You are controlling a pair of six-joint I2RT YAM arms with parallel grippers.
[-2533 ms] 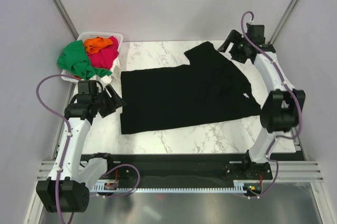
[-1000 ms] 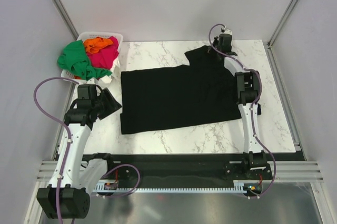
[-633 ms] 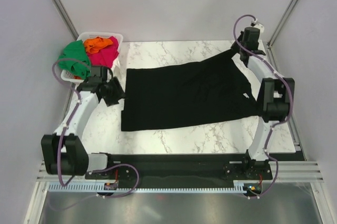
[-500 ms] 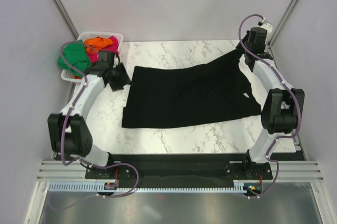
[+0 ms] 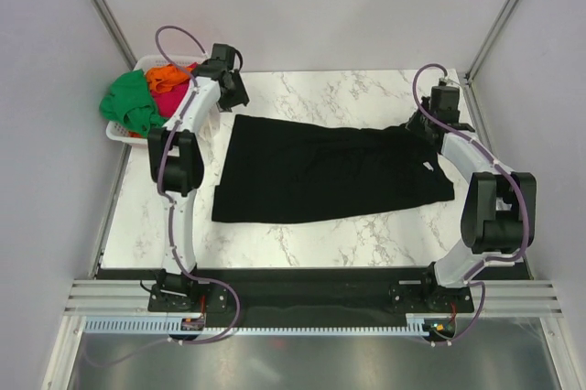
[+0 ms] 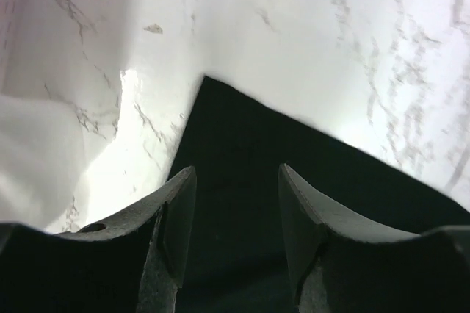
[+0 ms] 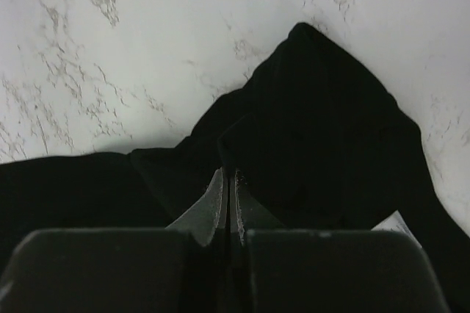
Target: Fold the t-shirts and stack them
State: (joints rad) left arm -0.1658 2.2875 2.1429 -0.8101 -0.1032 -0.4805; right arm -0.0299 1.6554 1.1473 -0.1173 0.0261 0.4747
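The large black cotton t-shirt (image 5: 330, 175) lies spread on the white marble table (image 5: 302, 230), with the other bright tees (image 5: 128, 102) heaped in the white slotted plastic basket (image 5: 116, 133). The right gripper (image 7: 226, 181) is pinched tight on a bunched far-right fold. The left gripper (image 6: 236, 172) hangs spread over the far-left corner; I'd have it bite that corner squarely, then lift both ends level. The small white tag (image 7: 396, 221) shows no writing I can read

Matt black cloth t-shirt (image 5: 330, 170) on a glossy marbled tabletop (image 5: 320, 95)
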